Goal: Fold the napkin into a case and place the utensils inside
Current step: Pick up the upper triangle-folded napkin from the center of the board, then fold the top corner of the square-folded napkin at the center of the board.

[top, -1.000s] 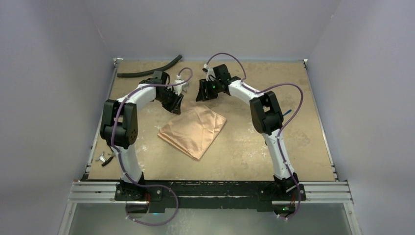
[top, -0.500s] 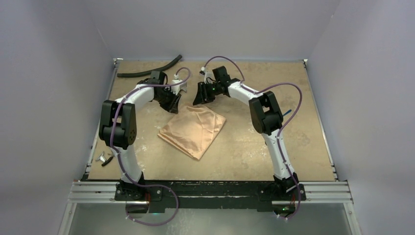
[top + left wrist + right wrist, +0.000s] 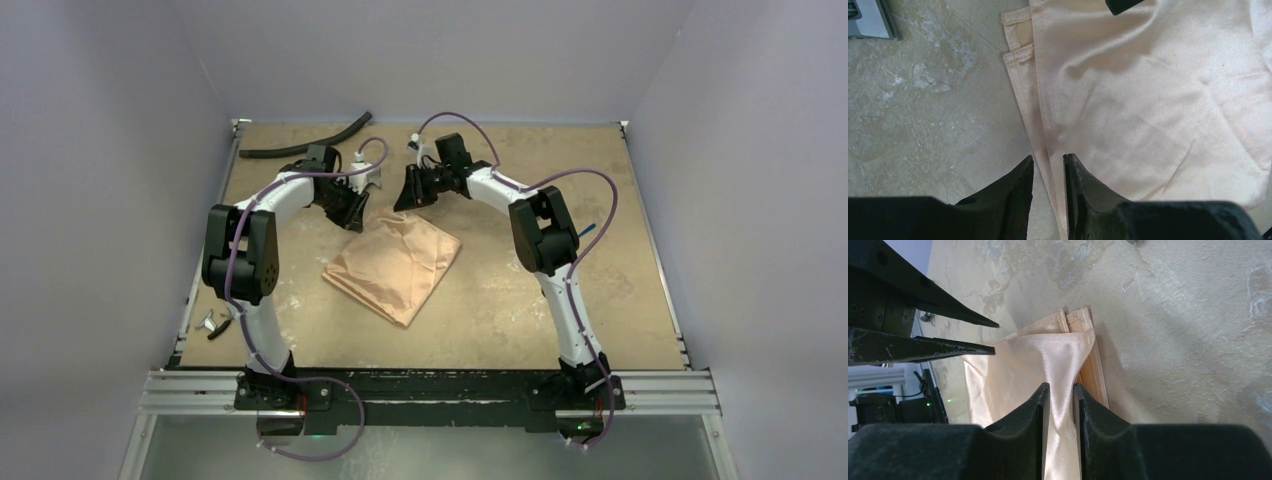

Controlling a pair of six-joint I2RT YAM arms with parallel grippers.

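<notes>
The peach-orange napkin (image 3: 395, 265) lies folded and flat in the middle of the table, one corner pointing toward the back. My right gripper (image 3: 408, 195) is at that far corner. In the right wrist view the gripper (image 3: 1061, 386) is shut on a raised ridge of the napkin (image 3: 1013, 365). My left gripper (image 3: 353, 207) is at the far left edge. In the left wrist view the gripper (image 3: 1048, 159) stands slightly open astride the hem of the napkin (image 3: 1148, 100), which lies flat. A slim blue fork (image 3: 588, 228) peeks out beside the right arm. The spoon is out of view.
A curved black hose (image 3: 305, 140) lies at the back left. A small wrench (image 3: 218, 324) rests by the left edge near the left arm's base. Walls close in the table on three sides.
The right jaws have closed on the napkin's far corner and shifted a little left. The left gripper moved slightly to the left, and its opening is about the same.
</notes>
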